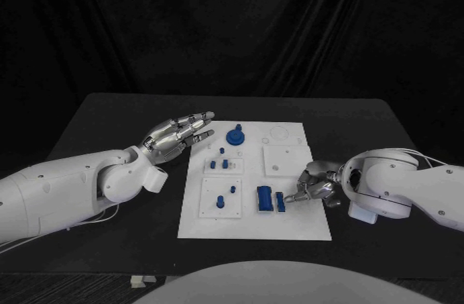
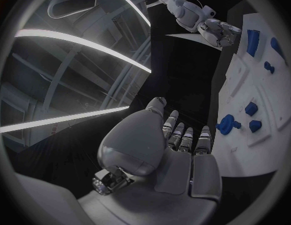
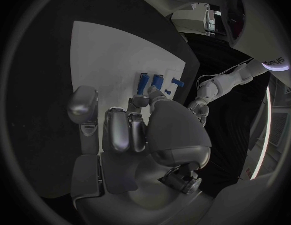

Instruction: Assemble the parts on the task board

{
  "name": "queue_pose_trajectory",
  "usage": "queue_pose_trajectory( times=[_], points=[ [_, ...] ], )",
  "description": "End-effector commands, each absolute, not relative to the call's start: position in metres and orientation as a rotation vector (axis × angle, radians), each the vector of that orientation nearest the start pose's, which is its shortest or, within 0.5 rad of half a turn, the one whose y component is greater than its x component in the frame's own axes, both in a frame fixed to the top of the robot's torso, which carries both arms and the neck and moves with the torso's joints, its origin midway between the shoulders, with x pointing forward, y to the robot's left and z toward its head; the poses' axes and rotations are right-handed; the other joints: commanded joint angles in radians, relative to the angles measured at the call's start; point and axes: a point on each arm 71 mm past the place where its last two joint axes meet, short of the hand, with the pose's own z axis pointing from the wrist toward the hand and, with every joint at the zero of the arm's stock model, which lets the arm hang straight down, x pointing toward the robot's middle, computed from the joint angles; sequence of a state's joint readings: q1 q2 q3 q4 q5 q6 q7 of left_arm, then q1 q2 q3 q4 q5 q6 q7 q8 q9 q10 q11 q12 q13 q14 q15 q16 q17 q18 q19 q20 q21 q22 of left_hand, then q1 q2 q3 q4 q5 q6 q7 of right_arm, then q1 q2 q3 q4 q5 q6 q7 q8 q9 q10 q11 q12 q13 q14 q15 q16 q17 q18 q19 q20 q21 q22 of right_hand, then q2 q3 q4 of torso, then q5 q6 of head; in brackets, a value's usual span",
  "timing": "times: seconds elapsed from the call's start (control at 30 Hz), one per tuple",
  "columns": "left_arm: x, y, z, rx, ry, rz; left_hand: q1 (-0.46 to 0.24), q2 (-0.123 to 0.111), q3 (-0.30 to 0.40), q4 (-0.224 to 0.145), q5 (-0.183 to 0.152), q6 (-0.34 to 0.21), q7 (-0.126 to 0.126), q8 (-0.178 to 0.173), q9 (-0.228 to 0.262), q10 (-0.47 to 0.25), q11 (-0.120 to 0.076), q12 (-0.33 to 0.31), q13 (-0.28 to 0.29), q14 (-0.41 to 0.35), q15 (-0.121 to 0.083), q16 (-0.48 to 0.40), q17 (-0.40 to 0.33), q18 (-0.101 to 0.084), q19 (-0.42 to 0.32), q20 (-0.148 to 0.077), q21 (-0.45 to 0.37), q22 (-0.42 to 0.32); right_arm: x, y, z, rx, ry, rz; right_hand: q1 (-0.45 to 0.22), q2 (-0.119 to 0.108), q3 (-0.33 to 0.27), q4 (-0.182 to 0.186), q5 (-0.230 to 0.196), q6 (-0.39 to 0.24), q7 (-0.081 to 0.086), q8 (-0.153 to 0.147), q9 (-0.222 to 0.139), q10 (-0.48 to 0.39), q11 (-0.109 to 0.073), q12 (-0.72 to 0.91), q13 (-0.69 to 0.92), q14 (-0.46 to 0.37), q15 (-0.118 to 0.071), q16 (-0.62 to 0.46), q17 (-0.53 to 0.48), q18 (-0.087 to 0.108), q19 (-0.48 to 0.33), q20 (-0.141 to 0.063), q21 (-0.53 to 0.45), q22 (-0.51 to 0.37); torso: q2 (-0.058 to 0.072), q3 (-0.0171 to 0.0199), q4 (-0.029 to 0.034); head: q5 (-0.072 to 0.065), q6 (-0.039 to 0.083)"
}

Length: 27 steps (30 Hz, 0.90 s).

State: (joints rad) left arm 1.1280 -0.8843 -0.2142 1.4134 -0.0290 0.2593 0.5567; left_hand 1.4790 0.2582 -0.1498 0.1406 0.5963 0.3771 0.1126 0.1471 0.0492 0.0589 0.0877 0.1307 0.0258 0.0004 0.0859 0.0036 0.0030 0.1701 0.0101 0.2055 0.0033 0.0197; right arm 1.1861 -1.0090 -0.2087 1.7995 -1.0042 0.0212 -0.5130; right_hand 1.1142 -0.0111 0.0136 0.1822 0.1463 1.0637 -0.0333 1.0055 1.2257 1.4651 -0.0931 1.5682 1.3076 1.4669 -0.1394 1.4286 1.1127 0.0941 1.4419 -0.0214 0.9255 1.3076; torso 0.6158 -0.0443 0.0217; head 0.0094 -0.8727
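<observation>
your left robot hand hovers open, fingers spread, at the far left edge of the white task board mid-bench. your right robot hand reaches in at the board's right side, fingertips at a small blue block beside a larger blue block; you cannot tell whether it grips it.

You cannot tell whether there is contact between the right hand and the small blue part.

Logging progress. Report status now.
Left hand open beside task board. Right hand fingers at narrow blue part, grip unclear. Nothing in the way.
</observation>
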Motion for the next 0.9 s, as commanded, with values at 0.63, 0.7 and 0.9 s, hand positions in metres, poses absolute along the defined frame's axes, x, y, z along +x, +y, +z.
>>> queue_pose_trajectory(
  times=[0.63,0.7,0.9],
  points=[
    [0.446,0.238,-0.264,-1.064,1.669,-1.961,0.005,-0.002,0.005,-0.008,0.007,0.001,0.007,0.002,0.000,0.001,0.009,-0.001,0.001,0.002,0.009,0.004,0.000,0.011,-0.001,0.007,0.004,0.001,0.383,-0.212,-0.275,0.146,2.505,0.472,0.010,0.000,-0.026,0.017,-0.064,0.059,-0.009,0.094,0.086,0.106,-0.013,0.003,0.263,0.037,-0.013,-0.001,0.004,0.017,0.003,-0.014,0.001,0.116,0.001,0.0000,0.0001,0.000,0.000],
    [0.446,0.238,-0.264,-1.065,1.670,-1.961,0.005,-0.002,0.005,-0.008,0.007,0.001,0.007,0.002,0.000,0.001,0.009,-0.001,0.001,0.002,0.009,0.004,0.000,0.011,-0.001,0.007,0.004,0.001,0.383,-0.211,-0.276,0.141,2.511,0.471,0.019,-0.001,-0.026,0.013,-0.068,0.057,-0.010,0.093,0.088,0.106,-0.013,0.003,0.263,0.037,-0.014,-0.001,0.003,0.017,0.002,-0.014,0.000,0.115,0.001,0.0000,0.0002,0.000,0.000],
    [0.446,0.238,-0.264,-1.066,1.671,-1.962,0.005,-0.002,0.006,-0.010,0.007,0.000,0.007,0.002,0.000,0.001,0.010,-0.001,0.001,0.002,0.010,0.004,0.000,0.011,-0.001,0.007,0.004,0.001,0.383,-0.209,-0.278,0.133,2.520,0.474,0.026,-0.003,-0.026,0.009,-0.071,0.052,-0.010,0.088,0.087,0.106,-0.013,0.003,0.263,0.037,-0.014,-0.002,0.001,0.017,0.002,-0.015,0.000,0.116,0.001,-0.0001,0.0001,0.000,0.000]
  ],
)
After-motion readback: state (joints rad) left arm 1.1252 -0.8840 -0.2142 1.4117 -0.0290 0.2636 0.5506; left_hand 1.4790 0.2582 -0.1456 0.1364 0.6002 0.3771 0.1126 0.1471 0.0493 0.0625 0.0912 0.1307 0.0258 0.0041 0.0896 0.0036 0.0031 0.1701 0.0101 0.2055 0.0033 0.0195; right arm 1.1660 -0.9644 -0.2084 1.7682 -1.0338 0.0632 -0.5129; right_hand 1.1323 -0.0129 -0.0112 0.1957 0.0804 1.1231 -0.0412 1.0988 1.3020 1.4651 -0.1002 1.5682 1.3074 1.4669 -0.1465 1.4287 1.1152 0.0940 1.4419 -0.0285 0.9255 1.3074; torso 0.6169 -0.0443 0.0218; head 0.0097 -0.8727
